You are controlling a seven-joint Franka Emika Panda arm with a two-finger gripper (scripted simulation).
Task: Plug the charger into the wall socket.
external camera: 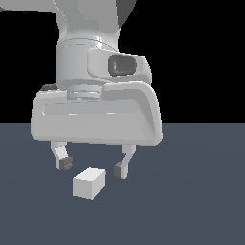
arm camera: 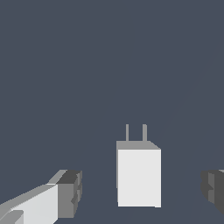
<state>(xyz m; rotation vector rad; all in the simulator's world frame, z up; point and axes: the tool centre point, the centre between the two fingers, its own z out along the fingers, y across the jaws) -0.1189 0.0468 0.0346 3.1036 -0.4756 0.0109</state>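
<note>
Hovering spread wide and empty, the gripper (external camera: 93, 165) should centre over the charger (external camera: 89, 183) (prongs (arm camera: 135, 132) pointing away), then descend squarely before closing.

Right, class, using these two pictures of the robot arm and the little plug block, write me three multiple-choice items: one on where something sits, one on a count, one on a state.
1. Where is the charger?
A. On the floor, below and between the fingers
B. Gripped and lifted
C. On top of the arm

2. How many prongs stick out of the charger in the wrist view?
A. None
B. Two
C. Four

3. How is the gripper?
A. Shut on the charger
B. Shut and empty
C. Open

Answers:
1 A, both views show the block lying on the floor with a finger either side, neither touching it.
2 B, two thin pins show on one end.
3 C, the fingers stand wide apart.
</note>
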